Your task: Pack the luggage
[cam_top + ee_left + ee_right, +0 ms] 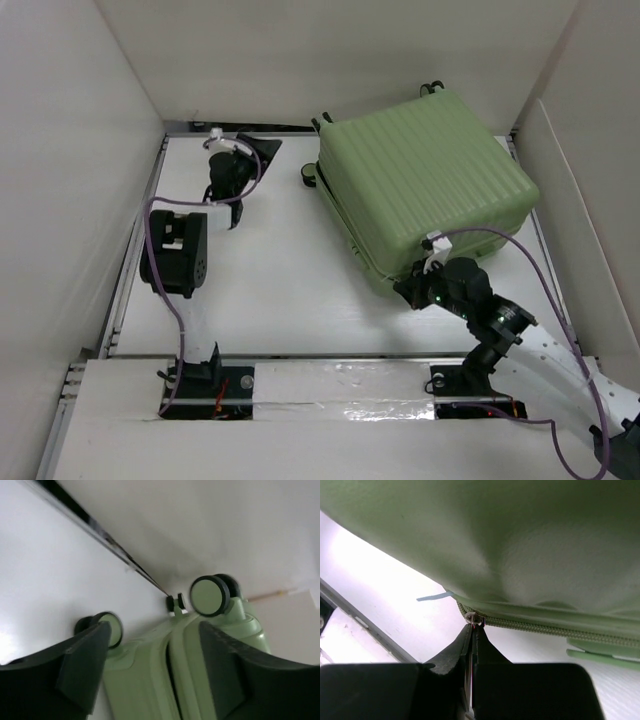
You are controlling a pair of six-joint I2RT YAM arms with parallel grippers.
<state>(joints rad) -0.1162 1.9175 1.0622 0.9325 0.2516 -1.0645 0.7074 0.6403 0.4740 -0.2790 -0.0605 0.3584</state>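
Ribbed pale green hard-shell luggage (425, 180), right jaws pinching zipper pull (471, 617), left jaws spread

Free room over table (290, 300) left of luggage (425, 185), walls (80, 150) on three sides

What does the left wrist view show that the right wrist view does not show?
Only the left wrist view: the caster wheels and the open left pincer. Only the right wrist view: the zipper and the right pincer, shut on the zipper pull. Both: the pale green shell of the luggage and the white table.
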